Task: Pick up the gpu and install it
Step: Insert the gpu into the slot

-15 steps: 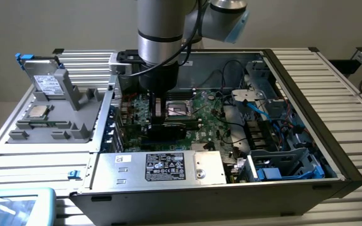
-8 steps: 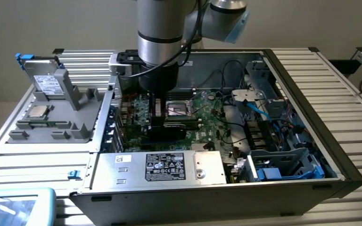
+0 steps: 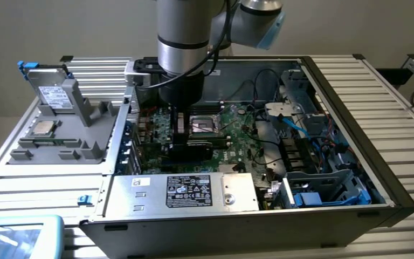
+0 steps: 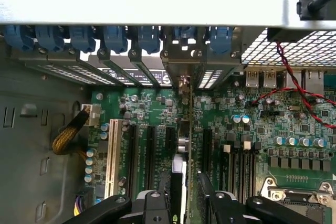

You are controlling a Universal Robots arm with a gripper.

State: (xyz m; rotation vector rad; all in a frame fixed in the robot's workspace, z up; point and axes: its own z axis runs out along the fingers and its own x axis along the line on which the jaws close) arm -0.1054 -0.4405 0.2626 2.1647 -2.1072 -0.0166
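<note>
GPU [image 4: 185,129] sits edge-on between my fingers, standing upright over the motherboard's expansion slots, its silver bracket up against the rear slot openings under the blue clips. My gripper [image 4: 184,203] is open around the card's top edge, one black finger [image 4: 157,203] on each side.

Computer case [image 3: 336,108] lies open on the slatted table [image 3: 394,81]. Inside it: green motherboard [image 3: 239,121] with the CPU socket [image 3: 205,125] in the middle, power supply [image 3: 185,191] along the near wall, blue-and-grey drive cage [image 3: 329,189] in the near right corner, cables running across the right half.

Grey fixture tray [image 3: 63,124] left of the case holds a labelled drive [image 3: 54,96] standing upright and a CPU chip [image 3: 43,128] lying flat.
</note>
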